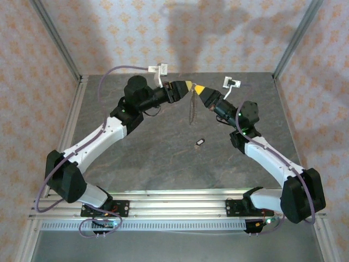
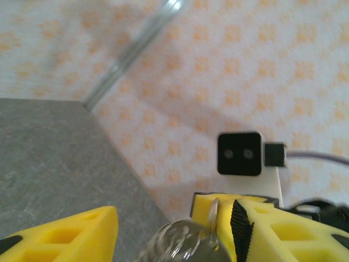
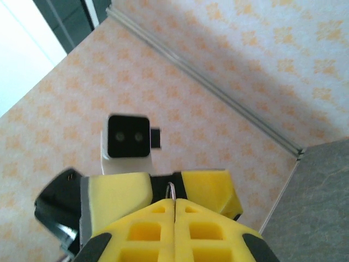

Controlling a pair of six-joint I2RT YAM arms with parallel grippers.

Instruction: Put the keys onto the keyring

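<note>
Your right pincer [image 1: 199,89] is clamped on the dangling keyring [image 1: 192,109], your left pincer [image 1: 186,85] facing it with jaws apart, while the key [image 1: 200,143] lies on the bench [image 1: 152,161] on their near side, seemingly slanted crosswise, closer to your right arm [image 1: 267,155]

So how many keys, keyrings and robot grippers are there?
key: 1
keyring: 1
grippers: 2 (left gripper, right gripper)
Total: 4
</note>
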